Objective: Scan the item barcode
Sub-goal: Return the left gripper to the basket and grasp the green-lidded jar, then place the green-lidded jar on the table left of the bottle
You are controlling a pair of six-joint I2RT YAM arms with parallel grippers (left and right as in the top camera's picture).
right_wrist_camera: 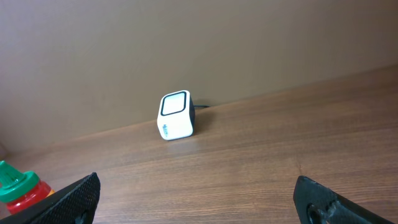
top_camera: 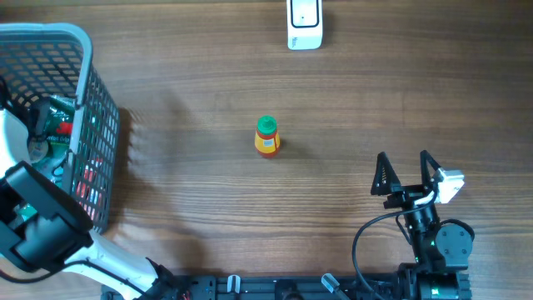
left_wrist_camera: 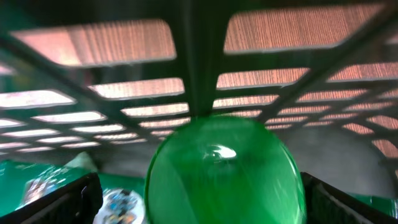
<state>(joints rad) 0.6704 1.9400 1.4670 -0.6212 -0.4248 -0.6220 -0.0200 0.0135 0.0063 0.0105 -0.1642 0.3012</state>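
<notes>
A small yellow-and-red bottle with a green cap [top_camera: 266,136] stands upright mid-table; it also shows at the left edge of the right wrist view [right_wrist_camera: 18,186]. The white barcode scanner [top_camera: 304,23] sits at the table's far edge, its window [right_wrist_camera: 176,116] facing my right gripper. My right gripper [top_camera: 404,162] hovers open and empty at the near right [right_wrist_camera: 196,186]. My left arm [top_camera: 33,225] reaches into the basket. There my left gripper [left_wrist_camera: 199,202] stands open around a round green item [left_wrist_camera: 224,174], close to the basket's mesh wall.
The grey wire basket [top_camera: 83,50] stands at the left edge with several packaged goods [top_camera: 54,125] inside. Its dark mesh [left_wrist_camera: 199,62] fills the left wrist view. Bare wood lies between bottle, scanner and right gripper.
</notes>
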